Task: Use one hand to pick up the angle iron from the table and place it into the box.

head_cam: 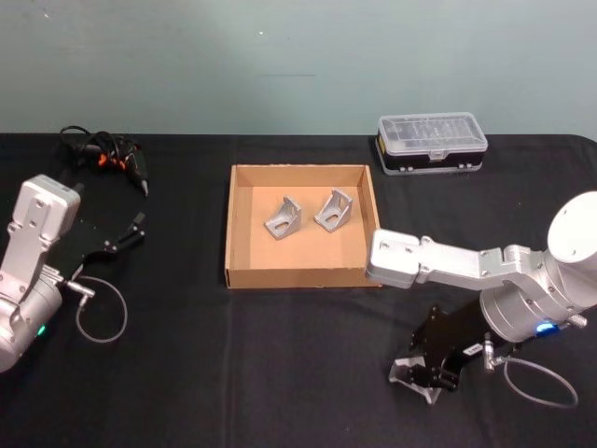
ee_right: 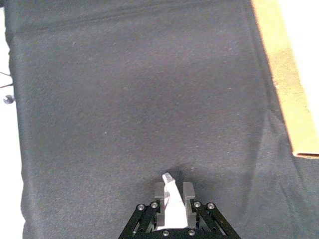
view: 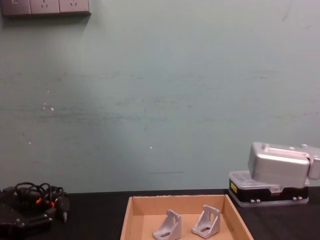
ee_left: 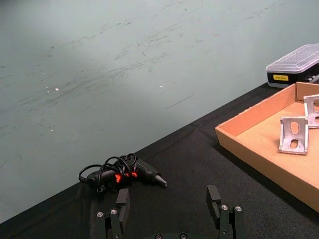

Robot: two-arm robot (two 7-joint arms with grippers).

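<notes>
Down at the near right of the black surface, a silver angle iron sits between the right gripper's fingers, which are closed tight on it; in the right wrist view the iron stands pinched between the two black fingers, with the cloth just beneath it. Whether it touches the surface or is just off it cannot be told. It is outside the box, off the box's near right corner and apart from it. The right arm reaches across from the right edge, its silver link passing just beside that corner.

Inside the tan box lie two more irons side by side toward the far wall, one on the left and one on the right, close together but apart; the chest view shows them standing on their bases.

The left gripper hovers at the left of the surface, well apart from the box, fingers spread wide with nothing between them. Beyond it a black tool with coiled cable lies near the far left edge. A clear-lidded case sits behind the box's far right corner.
</notes>
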